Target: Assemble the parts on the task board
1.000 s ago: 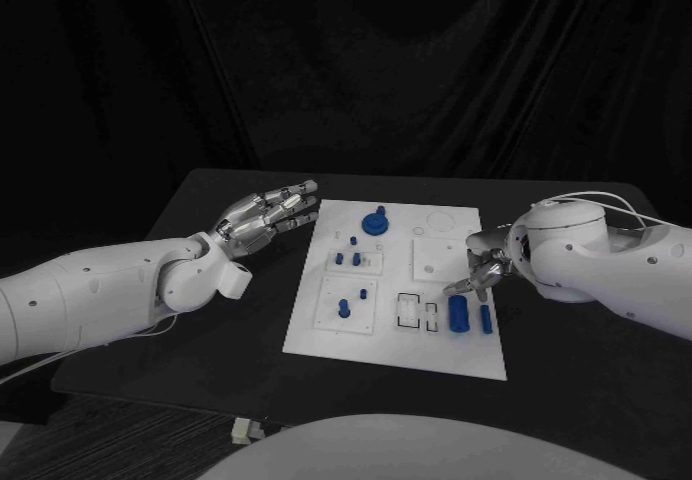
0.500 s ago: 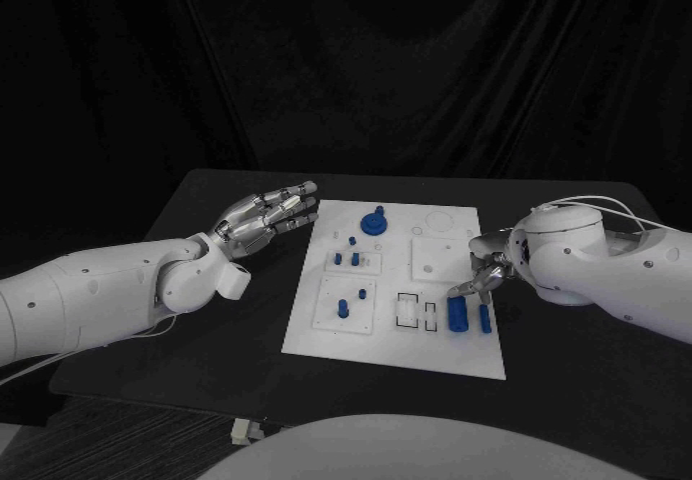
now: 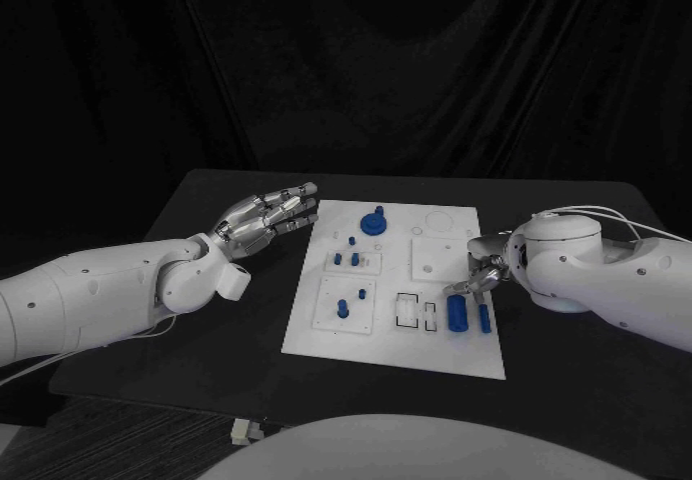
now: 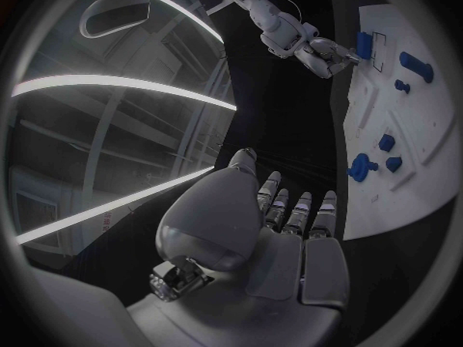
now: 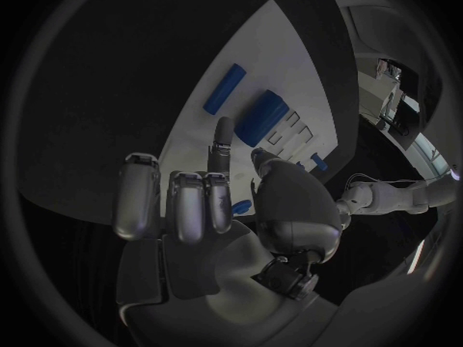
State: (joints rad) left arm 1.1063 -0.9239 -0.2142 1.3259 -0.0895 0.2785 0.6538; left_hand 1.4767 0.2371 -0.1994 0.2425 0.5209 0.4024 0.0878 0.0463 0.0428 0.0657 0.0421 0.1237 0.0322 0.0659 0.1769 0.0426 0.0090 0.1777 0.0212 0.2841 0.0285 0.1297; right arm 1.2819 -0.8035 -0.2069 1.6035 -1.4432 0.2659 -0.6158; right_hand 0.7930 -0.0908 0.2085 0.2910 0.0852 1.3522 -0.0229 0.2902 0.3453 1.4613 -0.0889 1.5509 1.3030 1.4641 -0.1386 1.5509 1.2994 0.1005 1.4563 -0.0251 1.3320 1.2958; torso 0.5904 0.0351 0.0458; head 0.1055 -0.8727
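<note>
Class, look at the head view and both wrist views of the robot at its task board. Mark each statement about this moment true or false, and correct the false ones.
1. The left hand grips a blue part. False: it holds nothing, fingers apart, beside the board's far left corner.
2. The right hand is over the board's right side. True.
3. Two long blue parts lie side by side near the board's right edge. True.
4. The board lies on a white table. False: the table is black.
5. The right hand holds one of the long parts. False: both lie on the board, beyond its fingertips in the right wrist view.
</note>
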